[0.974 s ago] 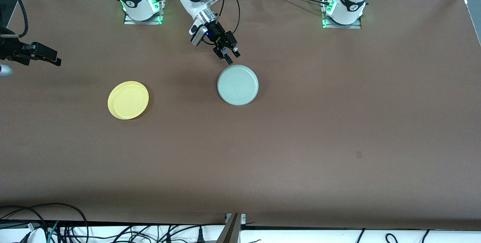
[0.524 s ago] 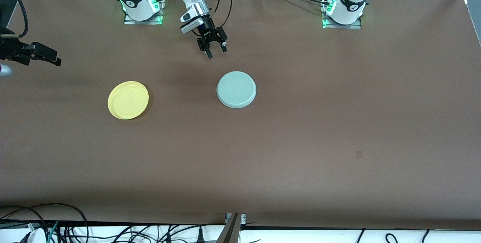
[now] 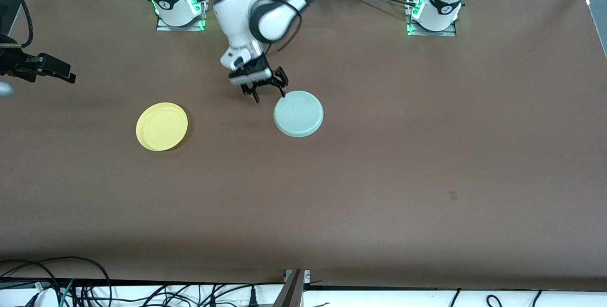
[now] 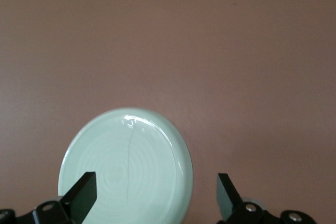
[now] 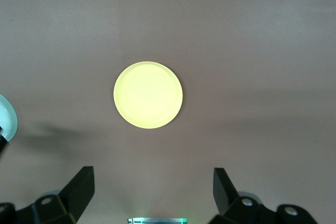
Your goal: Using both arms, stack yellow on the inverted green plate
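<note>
Taking the green plate [image 3: 298, 113] as the mark: it lies about mid-table with what looks like its flat base upward, rings showing on top, so the flipping seems done and it is ready to take a second plate. The yellow [image 3: 161, 126] plate sits rim-up on the table, a touch nearer the front camera than the green plate and well apart from it, toward the right arm's end. It is not stacked yet, and nothing is touching it.

Just above the green plate's edge on the robots' side hangs the left gripper [image 3: 264, 92]. Its claw is spread wide and empty, and one finger [image 4: 84, 191] shows against the plate's rim in the wrist view. I would guess it is there either to steady the green plate or because it has let go of it.

The right gripper [image 5: 152, 182] hangs high over the table, pointing down with the yellow plate centred beneath it and the green plate only at the edge of its sight. Its claw is wide and empty too. That arm appears to be waiting, lined up for the pick.
</note>
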`<state>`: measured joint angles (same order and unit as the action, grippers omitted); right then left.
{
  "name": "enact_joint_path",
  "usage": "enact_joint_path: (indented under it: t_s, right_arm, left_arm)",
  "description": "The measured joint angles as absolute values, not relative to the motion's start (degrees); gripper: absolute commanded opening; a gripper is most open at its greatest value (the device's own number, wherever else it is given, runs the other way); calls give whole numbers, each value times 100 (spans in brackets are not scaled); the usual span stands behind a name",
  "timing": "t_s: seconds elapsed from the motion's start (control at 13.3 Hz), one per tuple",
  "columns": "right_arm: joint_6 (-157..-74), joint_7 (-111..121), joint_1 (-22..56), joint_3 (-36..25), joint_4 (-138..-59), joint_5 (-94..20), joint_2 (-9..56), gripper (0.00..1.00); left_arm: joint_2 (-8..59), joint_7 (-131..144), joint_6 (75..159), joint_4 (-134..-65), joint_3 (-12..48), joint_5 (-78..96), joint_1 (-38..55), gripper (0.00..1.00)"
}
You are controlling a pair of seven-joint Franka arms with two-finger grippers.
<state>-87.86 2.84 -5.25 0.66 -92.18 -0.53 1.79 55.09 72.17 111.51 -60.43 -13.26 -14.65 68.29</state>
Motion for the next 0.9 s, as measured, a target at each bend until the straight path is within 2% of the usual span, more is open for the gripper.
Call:
enact_joint_path:
  t_s: [0.3,0.52,0.9]
  right_arm:
    - [-8785,282,-578,50,-9220,-53,189,100]
    - [-8795,282,-648,-13,-9231,-53,295,100]
    - [-9060,346,-664,-29,-9562,-53,1135,100]
  left_arm:
    - [4931,5761,11146,-5963,-1339,-311,5784,100]
    - [4502,4431,10671,-5965,-1328,121,4980,100]
    - [3795,2682,9761,-5962,-1327,380,3799,100]
